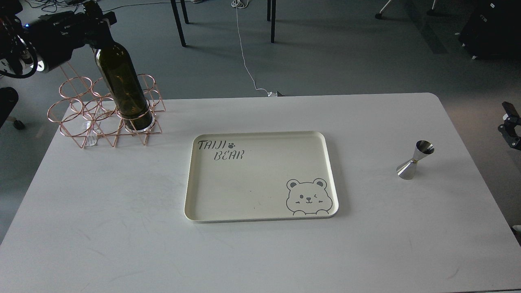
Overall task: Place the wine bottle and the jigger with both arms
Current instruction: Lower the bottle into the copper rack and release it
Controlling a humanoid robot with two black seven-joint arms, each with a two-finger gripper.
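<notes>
The dark olive-green wine bottle (122, 83) stands slightly tilted at the far left, its base inside the front right ring of a copper wire rack (77, 112). My left gripper (95, 25) is shut on the bottle's neck, which it hides. The silver jigger (415, 160) stands upright on the white table (122, 228) near the right edge. My right gripper (511, 127) shows only as a small dark part at the right edge, apart from the jigger and to its upper right; its fingers cannot be told apart.
A cream tray (188, 205) with a bear drawing and "TAIJI BEAR" lettering lies in the middle of the table, with nothing on it. Chair legs and a white cable are on the floor beyond the table's far edge.
</notes>
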